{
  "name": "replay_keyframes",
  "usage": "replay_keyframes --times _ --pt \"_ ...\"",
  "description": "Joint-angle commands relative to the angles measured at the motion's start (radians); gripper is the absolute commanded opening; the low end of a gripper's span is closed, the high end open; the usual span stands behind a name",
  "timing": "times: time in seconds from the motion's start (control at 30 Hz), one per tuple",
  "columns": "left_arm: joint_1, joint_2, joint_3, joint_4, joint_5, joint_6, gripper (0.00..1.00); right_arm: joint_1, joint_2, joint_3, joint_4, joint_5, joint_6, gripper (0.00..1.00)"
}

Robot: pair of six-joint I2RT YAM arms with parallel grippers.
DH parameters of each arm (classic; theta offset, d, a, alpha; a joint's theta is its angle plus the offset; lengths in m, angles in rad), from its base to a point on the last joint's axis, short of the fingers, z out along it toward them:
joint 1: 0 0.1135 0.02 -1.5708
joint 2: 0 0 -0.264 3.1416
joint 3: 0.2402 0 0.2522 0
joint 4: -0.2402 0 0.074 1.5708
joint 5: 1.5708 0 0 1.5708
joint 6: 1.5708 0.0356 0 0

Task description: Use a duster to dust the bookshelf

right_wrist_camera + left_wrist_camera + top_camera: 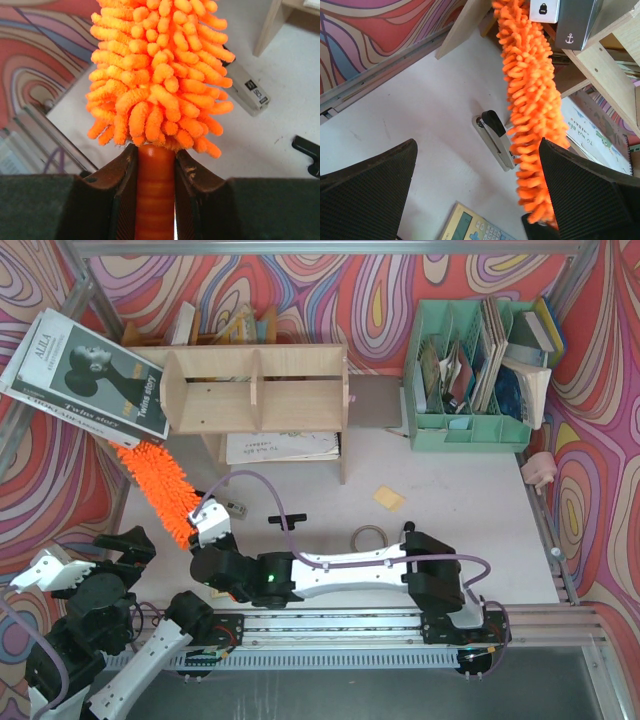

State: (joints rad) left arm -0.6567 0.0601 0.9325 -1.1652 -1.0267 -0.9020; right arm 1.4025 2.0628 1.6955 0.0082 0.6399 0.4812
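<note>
right gripper (155,167): jaws clamped on the ribbed orange handle of the duster (157,75), right below its fluffy head.
left gripper (479,192): jaws spread wide with nothing between them. It hangs high in front of the bookshelf's left end, beside the duster and not touching it.
duster: held slanted, handle end nearest the arms and head running up toward the bookshelf (255,390). The tip reaches the bookshelf's front left corner, under the tilted paperback (85,375). I cannot tell whether it touches the side panel or sits just beside it.
bookshelf: upright at the back of the table (480,530), with books behind its dividers and papers beneath it.
stapler (495,137): flat on the table in front of the bookshelf's left end, partly behind the duster head.
calculator (472,230): nearer the arms than the stapler.
done, by my judgement: duster grasped, lifted and brought to the bookshelf's left end.
left, by my judgement: sweeping the top board, dividers and compartments. No wiped area can be told from the pictures.
</note>
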Motion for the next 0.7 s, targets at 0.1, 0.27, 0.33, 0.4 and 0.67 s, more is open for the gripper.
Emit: replay_keyframes --times 0.1,0.27,0.33,0.4,0.67 --pt "-0.003 -0.002 -0.002 -0.021 -0.029 -0.005 0.98 -0.002 -0.018 0.027 0.058 0.008 0.024 0.0" --pt "-0.004 -0.003 -0.002 -0.021 -0.027 -0.005 0.98 -0.002 0.072 0.023 -0.021 -0.056 0.098 0.0" --pt "-0.003 -0.005 -0.004 -0.021 -0.028 -0.005 0.98 -0.002 0.098 0.03 -0.056 -0.067 0.116 0.0" --pt "-0.003 -0.006 -0.004 -0.021 -0.028 -0.005 0.98 -0.002 0.118 0.039 -0.082 -0.069 0.124 0.0" --pt "-0.004 -0.002 -0.003 -0.021 -0.028 -0.005 0.98 -0.026 0.056 0.078 -0.047 -0.043 0.086 0.0"
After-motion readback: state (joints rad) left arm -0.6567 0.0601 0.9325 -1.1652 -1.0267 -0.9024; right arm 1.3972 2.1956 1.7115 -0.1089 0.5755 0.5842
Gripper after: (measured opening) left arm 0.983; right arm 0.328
